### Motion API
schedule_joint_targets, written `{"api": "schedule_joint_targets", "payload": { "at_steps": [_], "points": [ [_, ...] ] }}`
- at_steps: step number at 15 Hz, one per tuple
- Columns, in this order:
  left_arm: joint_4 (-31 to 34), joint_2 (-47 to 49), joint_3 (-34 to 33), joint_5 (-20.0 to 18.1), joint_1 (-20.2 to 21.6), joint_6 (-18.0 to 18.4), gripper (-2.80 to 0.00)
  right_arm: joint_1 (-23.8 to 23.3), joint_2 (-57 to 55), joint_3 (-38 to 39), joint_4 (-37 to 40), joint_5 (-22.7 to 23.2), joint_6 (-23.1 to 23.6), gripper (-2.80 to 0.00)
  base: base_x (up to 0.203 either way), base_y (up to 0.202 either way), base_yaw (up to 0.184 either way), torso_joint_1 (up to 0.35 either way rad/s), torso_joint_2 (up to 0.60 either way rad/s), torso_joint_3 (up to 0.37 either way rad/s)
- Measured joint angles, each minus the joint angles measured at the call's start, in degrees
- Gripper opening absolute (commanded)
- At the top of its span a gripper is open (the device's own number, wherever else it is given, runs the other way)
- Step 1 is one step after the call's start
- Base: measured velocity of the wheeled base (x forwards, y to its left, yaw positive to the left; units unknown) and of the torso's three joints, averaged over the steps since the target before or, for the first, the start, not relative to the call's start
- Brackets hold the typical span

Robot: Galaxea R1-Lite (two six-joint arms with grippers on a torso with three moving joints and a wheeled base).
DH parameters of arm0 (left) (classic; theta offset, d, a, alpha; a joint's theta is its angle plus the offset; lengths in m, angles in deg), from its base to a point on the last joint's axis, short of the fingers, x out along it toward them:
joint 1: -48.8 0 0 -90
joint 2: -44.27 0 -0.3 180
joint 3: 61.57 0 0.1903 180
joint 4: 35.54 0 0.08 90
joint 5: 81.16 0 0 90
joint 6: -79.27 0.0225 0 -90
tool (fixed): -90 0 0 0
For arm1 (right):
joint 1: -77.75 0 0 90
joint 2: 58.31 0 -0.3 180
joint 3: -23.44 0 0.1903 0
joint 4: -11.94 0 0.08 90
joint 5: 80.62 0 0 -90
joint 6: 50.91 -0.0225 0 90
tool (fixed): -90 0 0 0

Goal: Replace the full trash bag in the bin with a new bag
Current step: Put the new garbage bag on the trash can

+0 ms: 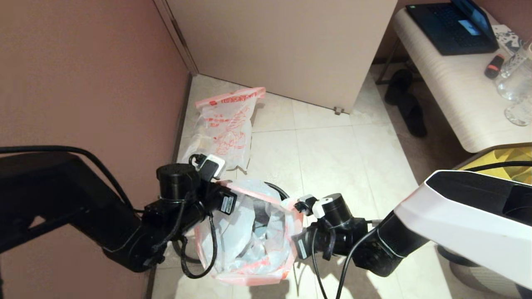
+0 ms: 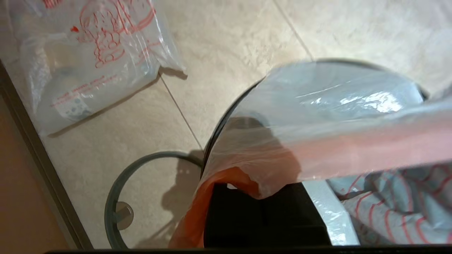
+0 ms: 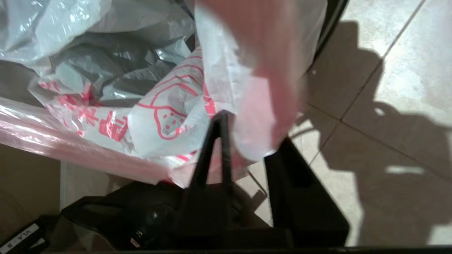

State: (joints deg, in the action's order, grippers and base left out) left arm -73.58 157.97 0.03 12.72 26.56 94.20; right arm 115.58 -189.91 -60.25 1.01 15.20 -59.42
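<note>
I am lining the bin [image 2: 226, 116]: left fingers [image 2: 261, 211] pinch the new bag [image 1: 249, 232]; right fingers [image 3: 226, 148] seem slightly parted around its rim. Next, stretch it over.

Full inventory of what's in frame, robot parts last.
full trash bag: 1, translucent white, red print, on the floor by the left wall
new bag: 1, clear-whitish, pink band, stretched over the bin mouth
bin: 1, black, under the new bag, mostly hidden
grey ring: 1, grey, flat on the floor beside the bin
table: 1, light wood-grain, far right
laptop: 1, dark, open on the table
glasses: at least 2, clear, table's right edge
slippers: 1 pair, dark, on the floor by the table
left gripper: shut on the new bag's band
right gripper: open, band between fingers
</note>
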Motion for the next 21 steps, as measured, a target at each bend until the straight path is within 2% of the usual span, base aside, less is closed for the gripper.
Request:
{"api": "schedule_joint_targets", "payload": {
  "at_steps": [4,6,9,10,13,14,17,19,21],
  "points": [
    [7.3,-9.4,-1.0,-0.9,-3.4,-1.3,-2.80,1.0,5.8,4.8,1.6,-1.7,0.1,0.00,0.000,0.000,0.000,0.000,0.00,0.000],
    [9.3,-12.2,-1.5,-1.6,-4.1,-1.4,-2.80,2.0,10.7,5.6,7.2,-3.4,-0.4,0.00,0.000,0.000,0.000,0.000,0.00,0.000],
    [15.2,-13.1,-1.6,-8.0,-2.0,-1.5,-2.80,2.5,15.8,1.7,19.8,-4.7,-3.8,0.00,0.000,0.000,0.000,0.000,0.00,0.000],
    [15.4,-12.7,-0.8,-8.6,-1.1,-1.6,-2.80,2.4,16.8,-0.6,24.1,-4.5,-4.3,-2.80,0.000,0.000,0.000,0.000,0.00,0.000],
    [17.1,-11.6,1.9,-8.3,2.2,-2.2,-2.80,3.0,18.9,-8.5,35.9,-1.6,-5.8,-2.80,0.000,0.000,0.000,0.000,0.00,0.000],
    [18.9,-11.3,2.9,-7.9,2.7,-3.0,-2.80,3.3,19.2,-10.9,39.7,-0.6,-7.8,-2.80,0.000,0.000,0.000,0.000,0.00,0.000],
    [26.5,-12.1,4.7,-6.4,3.3,-3.2,-2.80,5.7,19.0,-19.3,50.2,0.5,-17.3,-2.80,0.000,0.000,0.000,0.000,0.00,0.000],
    [34.3,-13.3,4.8,-8.3,2.1,-2.7,-2.80,7.8,18.0,-22.8,57.5,0.0,-23.6,-2.80,0.000,0.000,0.000,0.000,0.00,0.000],
    [33.9,-13.3,4.9,-11.0,1.7,-2.7,-2.80,8.8,17.5,-23.8,58.9,-0.8,-26.7,-2.80,0.000,0.000,0.000,0.000,0.00,0.000]
  ]
}}
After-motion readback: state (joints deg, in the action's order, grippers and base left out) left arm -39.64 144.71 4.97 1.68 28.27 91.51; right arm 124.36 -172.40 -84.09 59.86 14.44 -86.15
